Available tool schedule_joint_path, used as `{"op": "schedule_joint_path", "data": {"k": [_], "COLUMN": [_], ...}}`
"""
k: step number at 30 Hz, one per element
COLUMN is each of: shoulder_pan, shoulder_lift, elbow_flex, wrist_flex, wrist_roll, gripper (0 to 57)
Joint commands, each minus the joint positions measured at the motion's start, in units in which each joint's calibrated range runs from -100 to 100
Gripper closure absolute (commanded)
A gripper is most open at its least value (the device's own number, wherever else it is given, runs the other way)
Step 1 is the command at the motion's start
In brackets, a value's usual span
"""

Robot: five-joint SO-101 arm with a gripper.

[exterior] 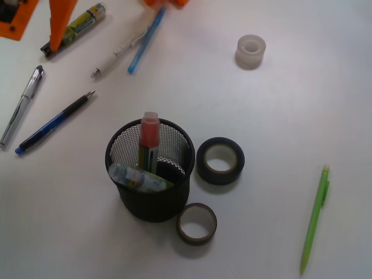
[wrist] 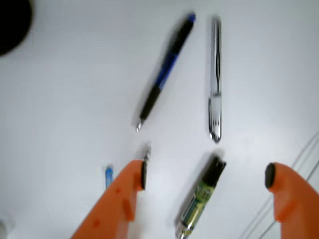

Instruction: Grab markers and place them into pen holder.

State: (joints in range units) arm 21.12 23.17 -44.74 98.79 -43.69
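Note:
The black mesh pen holder [exterior: 150,203] stands at the middle front. In it a red-capped marker [exterior: 149,139] stands upright and a blue-capped marker [exterior: 139,178] leans across the rim. The black-capped marker [exterior: 78,26] lies on the table at the back left; in the wrist view it [wrist: 202,198] lies below and between my fingers. My orange gripper [wrist: 207,176] is open wide above it and touches nothing. In the front view both orange fingers show, one over the marker.
A blue-black pen [exterior: 55,122] and a silver pen [exterior: 22,104] lie at the left, also in the wrist view [wrist: 164,72], [wrist: 215,79]. A white pen [exterior: 119,52] and light-blue pen [exterior: 146,39] lie at the back. Tape rolls [exterior: 220,161], [exterior: 197,223], [exterior: 250,51] and a green pencil [exterior: 314,220] lie right.

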Motion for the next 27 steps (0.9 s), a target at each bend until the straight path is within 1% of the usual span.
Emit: {"op": "schedule_joint_path", "data": {"k": [1, 5, 9, 13, 17, 27], "shoulder_pan": [3.66, 6.95, 8.97, 10.99, 13.98, 14.05], "shoulder_lift": [-12.84, -24.06, -33.92, -39.96, -40.81, -30.95], "elbow_flex": [21.01, 43.20, 64.85, 79.07, 84.06, 84.51], "wrist_flex": [-2.12, -15.68, -25.56, -31.95, -33.79, -39.21], "wrist_roll": [-0.34, 0.34, -1.37, -2.39, -2.30, -2.20], "gripper": [30.3, 30.2, 30.0, 29.8, 29.8, 30.2]}}
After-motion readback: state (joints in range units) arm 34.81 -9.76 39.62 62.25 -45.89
